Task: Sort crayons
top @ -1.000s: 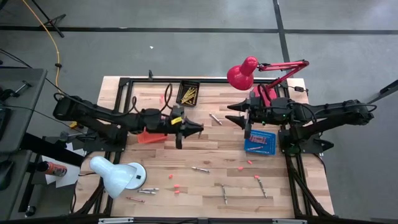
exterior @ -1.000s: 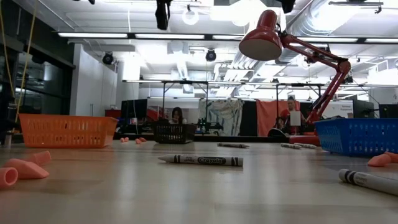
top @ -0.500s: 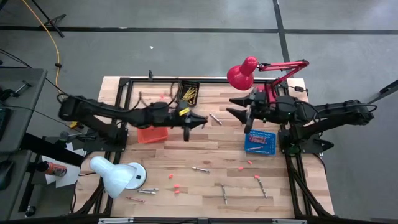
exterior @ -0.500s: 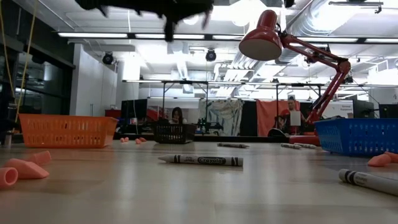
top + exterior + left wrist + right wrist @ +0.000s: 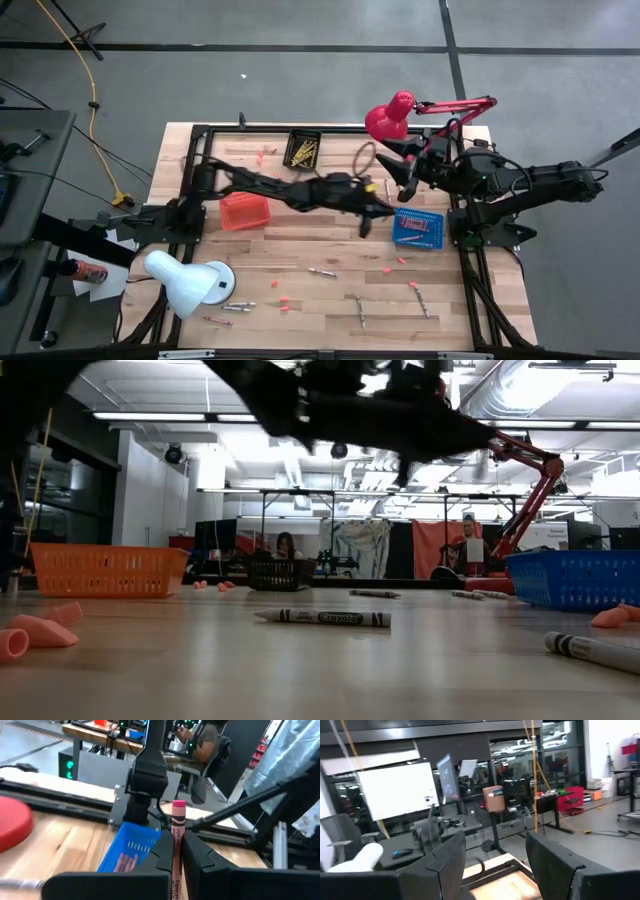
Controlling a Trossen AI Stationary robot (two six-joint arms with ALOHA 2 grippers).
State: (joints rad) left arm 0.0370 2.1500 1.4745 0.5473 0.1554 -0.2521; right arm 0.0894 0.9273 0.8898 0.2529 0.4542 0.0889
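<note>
I hold a pink crayon clenched in the left gripper; in the left wrist view it stands up between the two dark fingers, its paper-wrapped body pinched and its tip poking clear above them. I judge it light, stiff and brittle, with a waxy tip that could snap or slip, so the wrapped middle is the place to grip, and gently.

From above, the left gripper reaches across the bench toward its right side, just beside the blue basket. That basket sits near the right edge and already holds a few pink or red crayons. I judge the held crayon belongs there.

Other crayons lie loose on the bench. A grey one lies flat mid-bench in the low view, another nearer the front right. From above, more grey crayons lie scattered toward the front edge, along with small pink chips.

An orange basket sits left of centre; I cannot tell what is in it. A black basket at the back edge holds yellow crayons.

The right gripper hangs released, fingers wide apart with nothing between them, raised near the back right corner below the red lamp. A white lamp stands at the front left corner.
</note>
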